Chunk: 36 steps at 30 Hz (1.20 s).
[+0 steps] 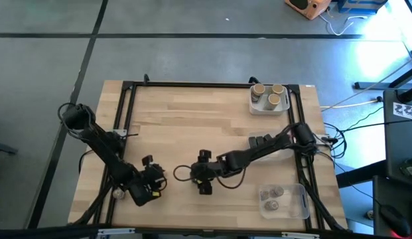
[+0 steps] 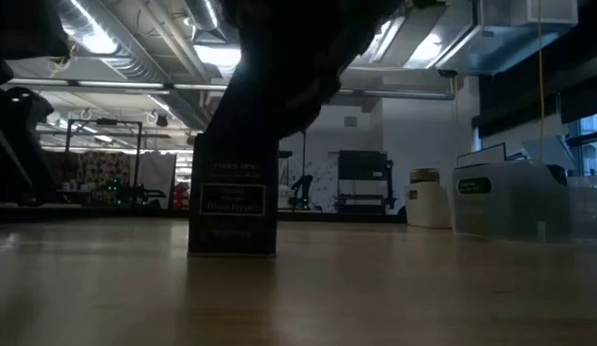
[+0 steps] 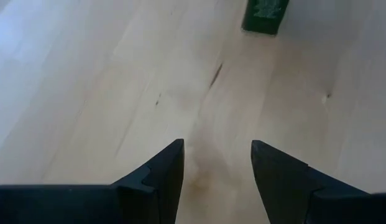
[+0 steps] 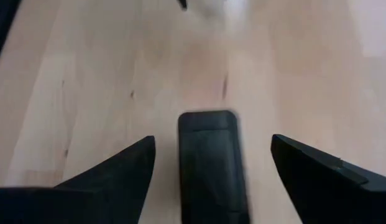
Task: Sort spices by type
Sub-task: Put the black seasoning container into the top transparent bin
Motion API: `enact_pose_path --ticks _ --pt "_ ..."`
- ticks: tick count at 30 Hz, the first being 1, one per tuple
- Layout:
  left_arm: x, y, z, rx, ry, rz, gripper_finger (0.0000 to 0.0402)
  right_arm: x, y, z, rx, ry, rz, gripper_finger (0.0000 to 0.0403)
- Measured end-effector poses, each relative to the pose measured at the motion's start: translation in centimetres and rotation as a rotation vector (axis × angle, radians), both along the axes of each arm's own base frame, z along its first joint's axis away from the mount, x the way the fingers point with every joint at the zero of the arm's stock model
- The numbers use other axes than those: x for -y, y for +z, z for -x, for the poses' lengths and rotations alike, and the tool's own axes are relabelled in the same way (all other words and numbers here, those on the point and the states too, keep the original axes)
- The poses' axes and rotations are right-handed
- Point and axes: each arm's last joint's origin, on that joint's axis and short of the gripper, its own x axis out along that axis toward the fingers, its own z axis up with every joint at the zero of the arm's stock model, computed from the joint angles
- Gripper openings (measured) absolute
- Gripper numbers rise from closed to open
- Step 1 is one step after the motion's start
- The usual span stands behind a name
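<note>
Near the table's (image 1: 192, 113) front-middle, the right gripper (image 4: 211, 168) is straddling the dark blocky spice (image 4: 210, 158) with fingers apart, so an off-centre closure is risking tipping it, while the left gripper (image 3: 217, 168), also apart, is waiting nearby.

dark grey spice block (image 4: 210, 163), pale wood-grain table (image 1: 192, 113), tan-topped jars (image 1: 269, 95)

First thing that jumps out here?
The right gripper mid-table, fingers open either side of a dark spice block standing on the wood. Next, the sorted trays on the right: tan-topped jars at the far corner, silver ones near the front. The left gripper waits open and empty, front left.
</note>
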Motion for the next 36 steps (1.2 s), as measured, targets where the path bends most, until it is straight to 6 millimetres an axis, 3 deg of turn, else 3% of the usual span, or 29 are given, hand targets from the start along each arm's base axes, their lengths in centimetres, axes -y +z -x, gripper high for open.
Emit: enact_pose_path --ticks 5,13,19,23,29,36 --pt "0.0 0.1 -0.1 0.019 -0.004 -0.024 0.017 -0.2 -1.2 -0.2 -0.029 0.011 0.006 0.0263" --pt "-0.1 0.1 -0.1 0.026 0.001 -0.034 0.017 -0.2 -1.0 -0.2 -0.03 0.024 0.019 0.0124" --pt "-0.1 0.1 -0.2 0.043 0.015 -0.039 0.017 -0.9 -0.3 0.6 -0.077 0.054 0.062 0.0124" --pt "-0.2 0.3 -0.3 0.088 0.031 -0.069 0.017 -1.7 2.0 1.8 -0.057 0.062 0.087 0.0124" --pt "-0.2 0.4 -0.7 0.125 0.014 -0.103 0.017 -2.4 4.8 4.9 -0.107 0.025 0.189 0.0124" --pt "-0.2 0.5 -0.8 0.129 0.015 -0.101 0.017 -1.9 7.7 8.9 -0.199 -0.101 0.29 0.0124"
